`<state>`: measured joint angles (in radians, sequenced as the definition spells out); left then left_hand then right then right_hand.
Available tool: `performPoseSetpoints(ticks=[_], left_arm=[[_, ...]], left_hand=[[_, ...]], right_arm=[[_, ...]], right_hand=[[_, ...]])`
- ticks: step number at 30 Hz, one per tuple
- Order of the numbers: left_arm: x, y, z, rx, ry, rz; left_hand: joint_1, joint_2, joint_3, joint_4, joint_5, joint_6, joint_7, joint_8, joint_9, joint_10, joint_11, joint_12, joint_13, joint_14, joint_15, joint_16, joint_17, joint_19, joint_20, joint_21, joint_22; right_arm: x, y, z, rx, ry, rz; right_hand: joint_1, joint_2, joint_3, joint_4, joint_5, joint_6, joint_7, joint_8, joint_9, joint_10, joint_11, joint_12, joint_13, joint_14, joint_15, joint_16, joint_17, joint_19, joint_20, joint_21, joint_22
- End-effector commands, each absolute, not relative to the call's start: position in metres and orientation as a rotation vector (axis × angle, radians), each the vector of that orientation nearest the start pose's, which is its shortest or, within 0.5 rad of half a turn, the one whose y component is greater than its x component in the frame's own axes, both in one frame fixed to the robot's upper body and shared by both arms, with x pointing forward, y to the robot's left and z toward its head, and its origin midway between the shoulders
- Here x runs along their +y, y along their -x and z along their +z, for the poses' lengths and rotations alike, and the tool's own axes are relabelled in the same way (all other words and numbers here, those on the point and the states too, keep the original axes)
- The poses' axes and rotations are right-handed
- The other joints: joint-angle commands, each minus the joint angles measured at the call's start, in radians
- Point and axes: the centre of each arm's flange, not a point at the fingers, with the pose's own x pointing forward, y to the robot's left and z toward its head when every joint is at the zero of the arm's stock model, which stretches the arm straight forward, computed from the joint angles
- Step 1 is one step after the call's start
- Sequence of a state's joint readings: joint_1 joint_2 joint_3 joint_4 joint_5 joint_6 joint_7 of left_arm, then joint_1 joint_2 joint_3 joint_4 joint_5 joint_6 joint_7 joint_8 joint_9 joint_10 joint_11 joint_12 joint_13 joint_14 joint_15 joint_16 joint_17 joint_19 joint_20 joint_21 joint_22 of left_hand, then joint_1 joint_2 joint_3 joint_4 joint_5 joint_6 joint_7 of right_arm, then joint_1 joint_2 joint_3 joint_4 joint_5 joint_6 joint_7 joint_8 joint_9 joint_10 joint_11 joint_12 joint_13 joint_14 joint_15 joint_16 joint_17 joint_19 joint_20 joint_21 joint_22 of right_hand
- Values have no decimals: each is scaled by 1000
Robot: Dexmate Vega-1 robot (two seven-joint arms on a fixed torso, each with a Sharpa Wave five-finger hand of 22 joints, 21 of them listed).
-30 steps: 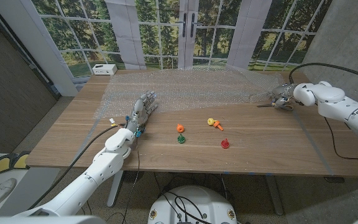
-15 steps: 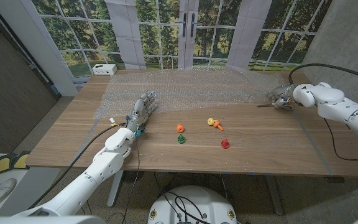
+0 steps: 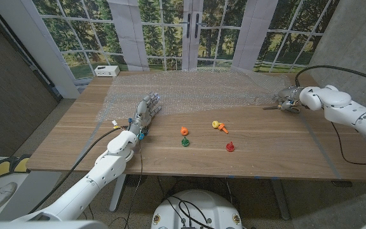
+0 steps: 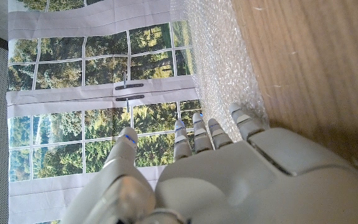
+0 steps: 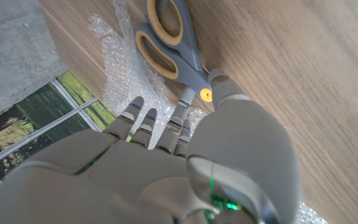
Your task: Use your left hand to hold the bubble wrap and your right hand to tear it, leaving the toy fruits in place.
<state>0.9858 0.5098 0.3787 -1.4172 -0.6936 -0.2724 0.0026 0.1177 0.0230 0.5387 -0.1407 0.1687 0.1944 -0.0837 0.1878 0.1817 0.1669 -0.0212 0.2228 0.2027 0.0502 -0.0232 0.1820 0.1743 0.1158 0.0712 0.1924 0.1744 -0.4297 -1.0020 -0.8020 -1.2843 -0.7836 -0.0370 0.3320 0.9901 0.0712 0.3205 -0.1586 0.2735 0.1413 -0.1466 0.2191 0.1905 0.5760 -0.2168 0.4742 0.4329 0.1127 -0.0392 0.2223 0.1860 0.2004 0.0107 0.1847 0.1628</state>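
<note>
The bubble wrap [image 3: 189,89] lies spread over the far half of the wooden counter [image 3: 170,156], reaching from near the left edge across to the right hand; its near border runs roughly level with the left hand's fingers. In the left wrist view the wrap [image 4: 219,68] covers the wood up to the fingertips.

The left hand [image 3: 143,114] hovers over the wrap's near left part, fingers stretched out toward the window, holding nothing that can be made out; from the left wrist view [image 4: 229,180] the fingers are straight and slightly apart above the sheet.

The right hand [image 3: 289,99] sits at the wrap's right end, close to the counter's right edge. In the right wrist view the right hand [image 5: 166,162] has its fingers bent down onto crumpled wrap [image 5: 114,56], with thumb and fingers around a pair of scissors [image 5: 176,46] with grey blades and orange-lined handles lying on the wood. Whether the fingers actually grip the wrap cannot be told.

Five toy fruits stand on bare wood nearer the robot, apart from the wrap: an orange one [image 3: 183,131], a green one [image 3: 185,142], a yellow one, another orange one and a red one [image 3: 230,147]. Open wood lies between them and both hands, and along the near edge.

A small white box [image 3: 107,70] sits at the far left corner. No writing is legible.
</note>
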Motion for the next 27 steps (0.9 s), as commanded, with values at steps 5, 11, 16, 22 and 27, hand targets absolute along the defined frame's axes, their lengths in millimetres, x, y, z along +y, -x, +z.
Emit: performPoseSetpoints(ticks=[5, 11, 16, 22, 27], left_arm=[[264, -630, -88, -511, 119, -245], [264, -629, -89, -512, 123, -244], [264, -629, -89, -512, 122, -243], [264, -629, -89, -512, 124, -244], [264, -628, -90, -511, 122, -243]], left_hand=[[-1, 2, -2, -1, 3, 9, -2, 3, 3, 6, -1, 3, 1, 6, -3, 2, 2, 2, -5, 3, 3], [-2, 2, -2, -1, 3, 8, -2, 2, 3, 7, -1, 3, 1, 5, -2, 2, 2, 0, -5, 3, 3], [-2, 2, -3, -1, 3, 8, -2, 2, 3, 7, -2, 3, 1, 6, -3, 2, 2, 0, -5, 3, 3], [-3, 2, -3, -1, 3, 10, -3, 3, 3, 7, 0, 3, 1, 6, -3, 2, 2, 1, -6, 3, 3], [-3, 2, -3, -1, 3, 10, -2, 3, 3, 7, -1, 3, 1, 6, -2, 2, 2, 1, -7, 3, 3]], right_arm=[[-437, -667, 33, 13, 1975, -38], [-438, -667, 29, 2, 1964, -39], [-436, -668, 26, -9, 1956, -41], [-434, -669, 19, -14, 1945, -27], [-434, -669, 14, -13, 1928, -16]], right_hand=[[14, 3, 4, -1, -2, -1, -4, 3, 2, 7, 1, -12, -9, 9, -164, 8, 5, 11, -4, 4, 4], [20, 14, 6, 2, -4, -5, -10, -3, 2, 35, 3, -6, -10, 19, -165, 11, 7, 13, -11, 4, 4], [29, 20, 7, 0, -8, -6, -9, -9, 2, 62, 3, 7, -7, 39, -168, 16, 9, 21, -13, 5, 4], [38, 15, 6, -4, -10, -30, 6, -22, 2, 50, 5, 7, -4, 47, -172, 15, 10, 25, -10, 5, 4], [52, 13, 10, -10, -4, -40, 20, -27, 3, 34, 11, 11, 4, 53, -172, 9, 8, 26, -2, 4, 4]])
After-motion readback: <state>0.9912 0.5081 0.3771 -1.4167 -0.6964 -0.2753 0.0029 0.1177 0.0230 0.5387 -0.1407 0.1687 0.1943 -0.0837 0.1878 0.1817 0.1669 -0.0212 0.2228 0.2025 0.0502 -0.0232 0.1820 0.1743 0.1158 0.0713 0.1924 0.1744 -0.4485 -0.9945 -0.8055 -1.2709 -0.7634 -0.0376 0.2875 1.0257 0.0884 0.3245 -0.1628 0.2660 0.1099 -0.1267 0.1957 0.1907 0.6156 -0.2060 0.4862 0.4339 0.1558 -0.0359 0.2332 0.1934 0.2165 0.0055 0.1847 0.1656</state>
